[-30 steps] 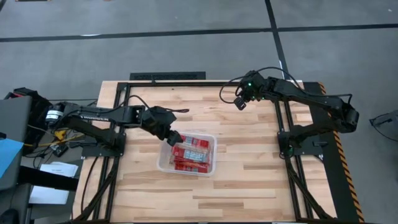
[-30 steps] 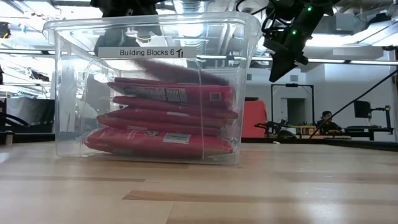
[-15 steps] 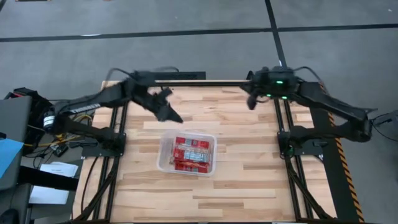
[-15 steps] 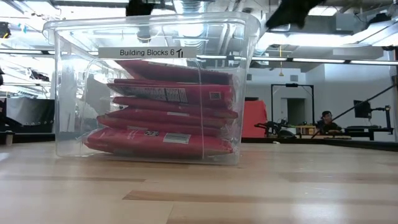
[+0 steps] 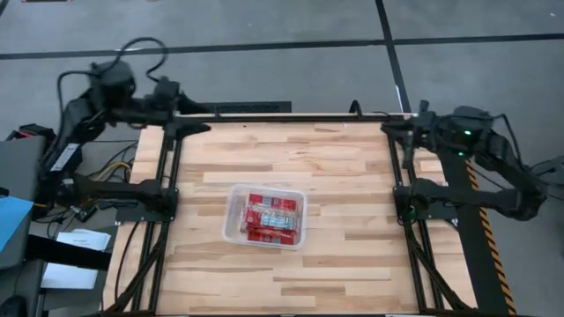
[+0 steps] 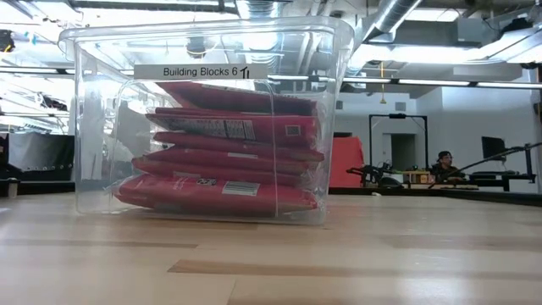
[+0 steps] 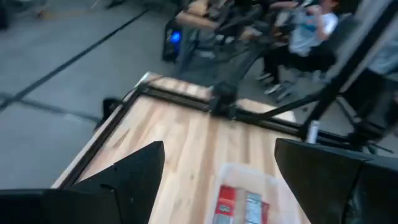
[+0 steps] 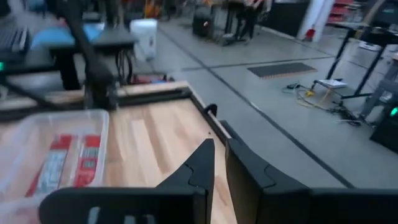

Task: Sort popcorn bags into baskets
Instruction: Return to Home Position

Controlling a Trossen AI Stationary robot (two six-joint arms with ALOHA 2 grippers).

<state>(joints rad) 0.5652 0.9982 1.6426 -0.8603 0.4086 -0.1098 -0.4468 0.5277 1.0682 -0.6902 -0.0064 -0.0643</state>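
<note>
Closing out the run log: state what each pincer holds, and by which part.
Nothing is held. The left pincer is open and empty, the right pincer shut on nothing. The small red popcorn bags lie in the clear plastic tub.

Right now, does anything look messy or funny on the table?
Nothing spilled: the popcorn bags lie stacked inside the clear tub. Funny thing: its label says "Building Blocks 6", not popcorn. The left arm and right arm are moving, raised above the table.
</note>
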